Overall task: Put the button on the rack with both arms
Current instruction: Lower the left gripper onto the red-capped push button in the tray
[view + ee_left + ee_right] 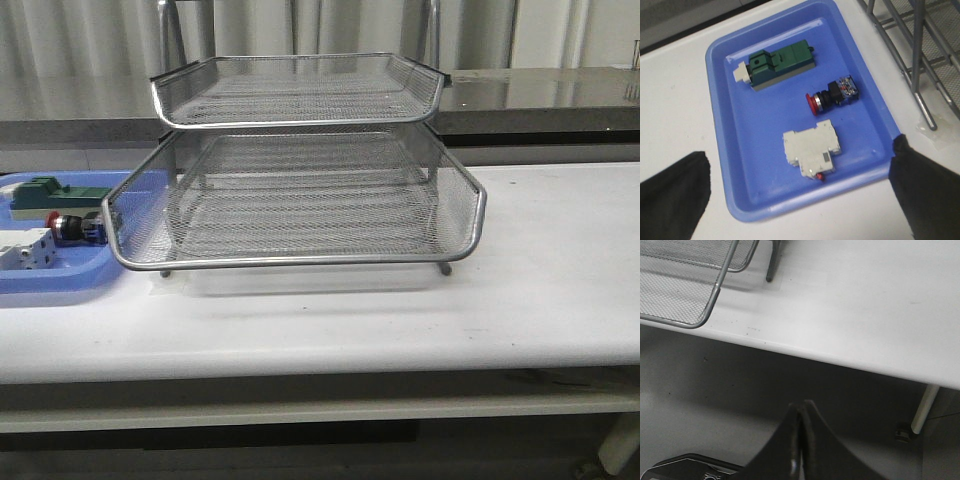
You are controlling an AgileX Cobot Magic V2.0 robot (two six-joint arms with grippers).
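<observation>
The button (832, 94) with its red cap lies on its side in the blue tray (727, 125); in the front view the button (72, 228) shows just left of the rack (300, 262). My left gripper (800, 165) hovers open above the tray's near end, fingers (672, 192) far apart, nothing between them. My right gripper (801, 412) is shut and empty, off the table's front edge over the floor. Neither arm shows in the front view. The rack's wire trays (675, 295) are empty.
In the blue tray (60, 285) a green block (780, 65) lies beyond the button and a white boxy switch (812, 148) nearer my left gripper. The rack's legs (920, 75) stand beside the tray. A table leg (925, 407) shows below the white tabletop (865, 305).
</observation>
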